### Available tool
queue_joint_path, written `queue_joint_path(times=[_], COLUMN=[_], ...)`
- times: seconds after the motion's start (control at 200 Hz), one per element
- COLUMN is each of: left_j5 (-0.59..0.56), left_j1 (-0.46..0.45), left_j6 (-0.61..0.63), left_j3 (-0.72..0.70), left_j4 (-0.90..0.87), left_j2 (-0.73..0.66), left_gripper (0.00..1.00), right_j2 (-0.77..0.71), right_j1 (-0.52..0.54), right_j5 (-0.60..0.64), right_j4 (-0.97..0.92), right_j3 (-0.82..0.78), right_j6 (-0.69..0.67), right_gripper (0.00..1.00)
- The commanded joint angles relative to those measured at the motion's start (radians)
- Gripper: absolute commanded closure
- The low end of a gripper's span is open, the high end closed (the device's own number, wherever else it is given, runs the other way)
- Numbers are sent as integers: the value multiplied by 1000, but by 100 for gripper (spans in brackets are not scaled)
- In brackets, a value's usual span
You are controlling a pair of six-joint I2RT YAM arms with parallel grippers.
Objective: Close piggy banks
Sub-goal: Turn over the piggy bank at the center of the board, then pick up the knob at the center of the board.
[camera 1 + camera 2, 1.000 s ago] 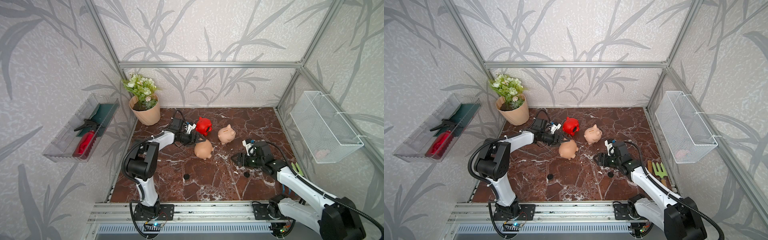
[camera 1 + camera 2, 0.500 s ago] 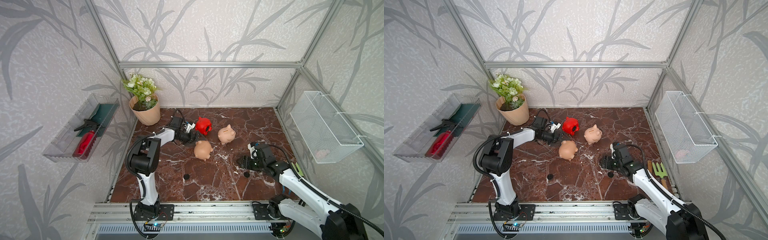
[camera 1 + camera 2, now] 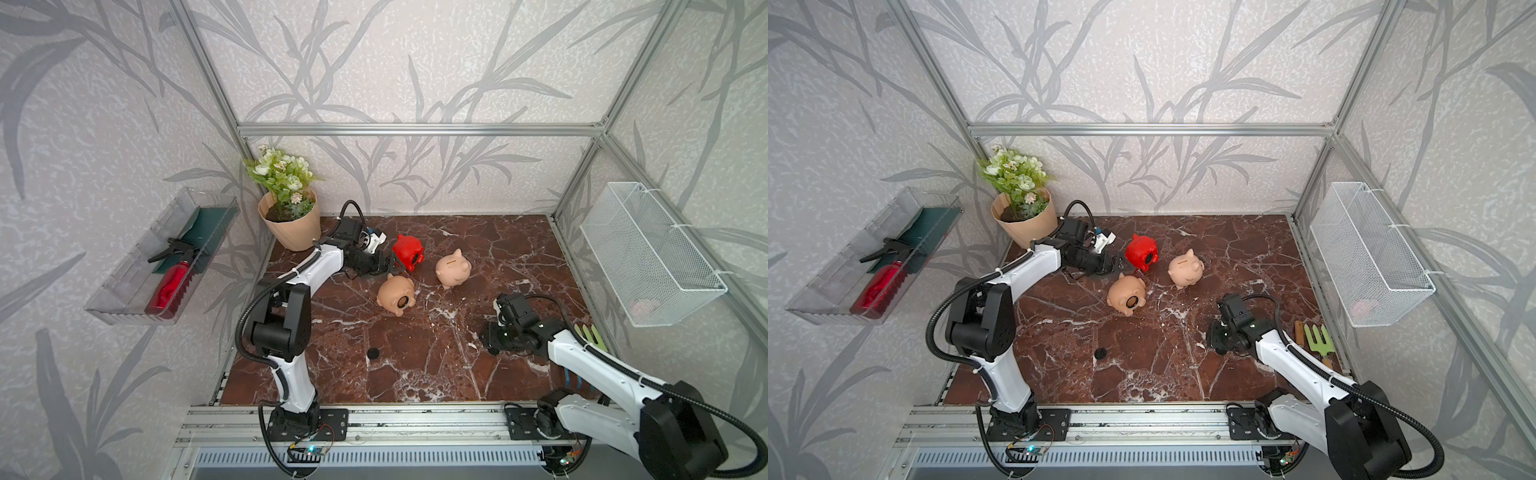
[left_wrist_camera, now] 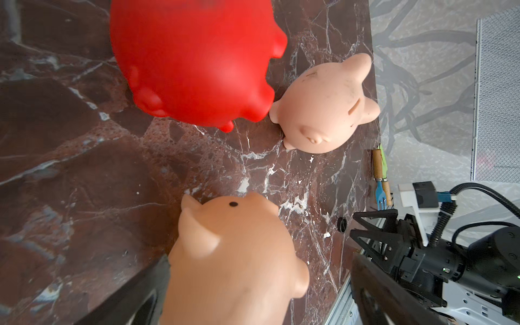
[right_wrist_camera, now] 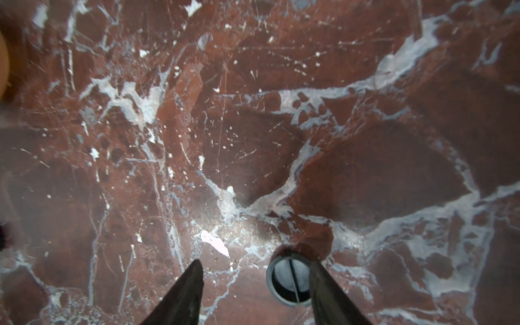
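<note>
A peach ribbed flowerpot [image 3: 291, 232] with green and white flowers stands in a back corner of the dark red marble table [image 3: 415, 374]. Near this pot, toward the table's middle, is the left gripper [image 3: 390, 266], its jaws spread wide and holding nothing. The bright red rounded piggy bank [image 3: 408, 253] lies just past the fingertips, a little farther from the pot. A dark round spot shows on its belly in both top views, and I cannot tell if it is a hole or a plug. The peach-tan piggy bank lying on its side [image 3: 392, 291] is farther from the pot, toward the front edge, with its dark round belly opening facing that edge. In the left wrist view its body shows between the two dark fingers [image 4: 135, 304], and I cannot tell if they touch it. The second peach-tan piggy bank [image 3: 453, 269] stands upright beyond the red one, seen from the pot. Well apart from the pot, across the table, the right gripper [image 5: 256, 263] points down with jaws partly spread. A small black round disc [image 5: 289, 281] lies between them, against one finger and clear of the other. Another black disc [image 3: 373, 353] lies alone, toward the front from the pot.
</note>
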Motion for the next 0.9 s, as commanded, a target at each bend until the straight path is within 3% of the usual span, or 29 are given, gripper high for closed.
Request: queue_joint_path(times=[0.0, 0.34, 0.515, 0.805, 0.895], left_j5=[-22, -30, -26, -31, -30], left_j1=[-3, -8, -11, -20, -25], left_j6=[19, 8, 10, 15, 19], left_j3=[-40, -130, -133, -119, -110], left_j4=[-33, -17, -25, -31, -37], left_j2=[-77, -178, -165, -152, -150], left_gripper=[1, 1, 1, 1, 0], right_j2=[51, 119, 114, 147, 166], right_j1=[18, 74, 89, 90, 90], right_j5=[58, 112, 221, 163, 141], right_j4=[-73, -122, -209, -169, -158], right_j3=[51, 89, 117, 101, 101], right_j6=[-10, -12, 13, 6, -18], right_gripper=[50, 62, 68, 68, 72])
